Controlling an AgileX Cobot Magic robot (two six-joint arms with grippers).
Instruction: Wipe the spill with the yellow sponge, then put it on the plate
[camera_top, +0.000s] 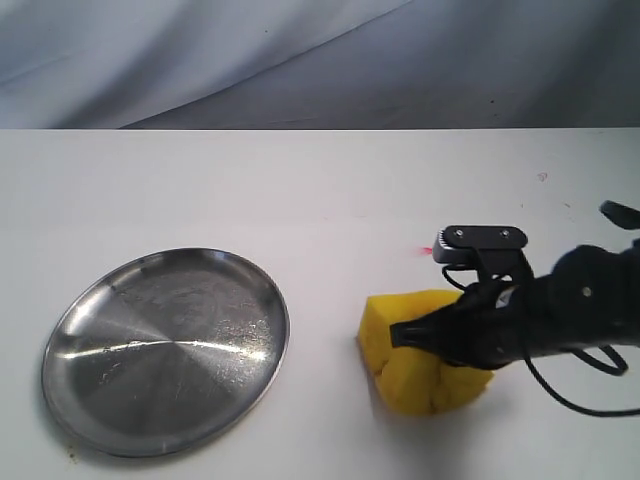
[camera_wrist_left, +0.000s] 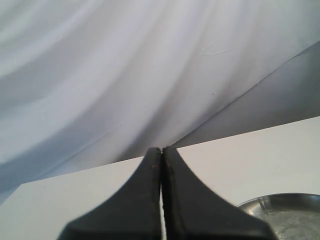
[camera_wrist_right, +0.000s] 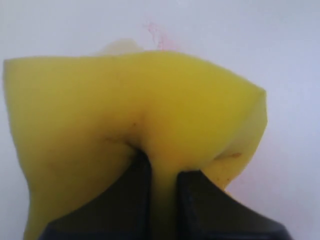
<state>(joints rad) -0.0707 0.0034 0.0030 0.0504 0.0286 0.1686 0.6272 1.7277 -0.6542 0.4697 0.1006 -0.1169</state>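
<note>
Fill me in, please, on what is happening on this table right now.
The right gripper is shut on the yellow sponge, pinching it between its fingers low on the white table, to the right of the steel plate. In the right wrist view, the pale beige spill shows just past the sponge's edge, beside a pink streak. The left gripper is shut on nothing. The sponge is not yet on the plate.

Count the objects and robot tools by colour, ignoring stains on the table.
Yellow: 1, the blocky yellow foam sponge
Silver: 1, the round shiny steel plate
Black: 2, the left tool and the right tool
Total: 4
</note>
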